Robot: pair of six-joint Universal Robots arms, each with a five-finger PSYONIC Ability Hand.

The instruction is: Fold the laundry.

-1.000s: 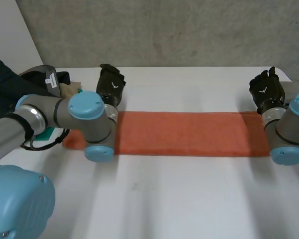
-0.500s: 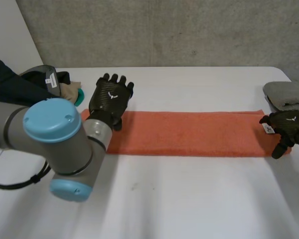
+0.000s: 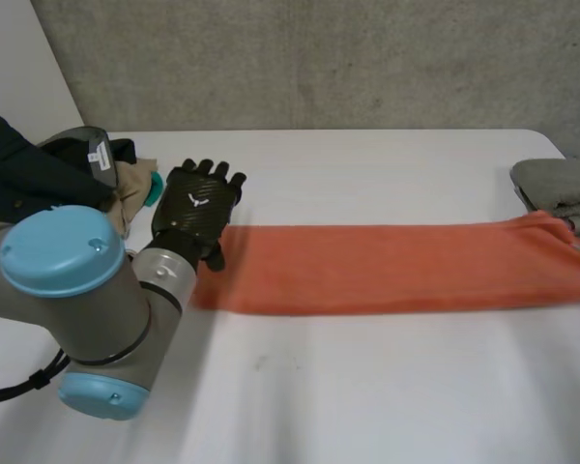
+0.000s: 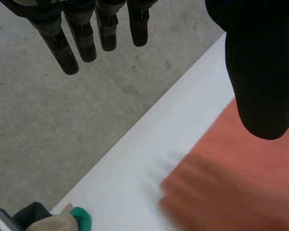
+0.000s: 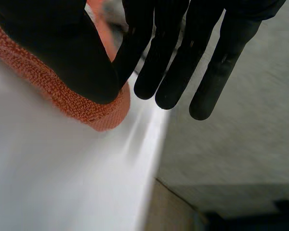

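A long orange towel lies stretched in a strip across the white table. My left hand hovers open at the strip's left end. In the left wrist view its fingers are straight and hold nothing, and its thumb hangs over the orange towel. In the right wrist view my right hand pinches an edge of the orange towel between its thumb and straight fingers, near the table's edge. The towel's right end rises slightly at the right border of the head view.
A folded grey towel sits at the back right corner, just behind the orange strip's right end. A heap of dark and beige clothes with a teal piece lies at the back left, close to my left hand. A concrete wall stands behind.
My right hand closed on the towel's right end and pulled it rightwards, leaving the head view. The whole strip slid right. My left hand drifted a little left, staying open.
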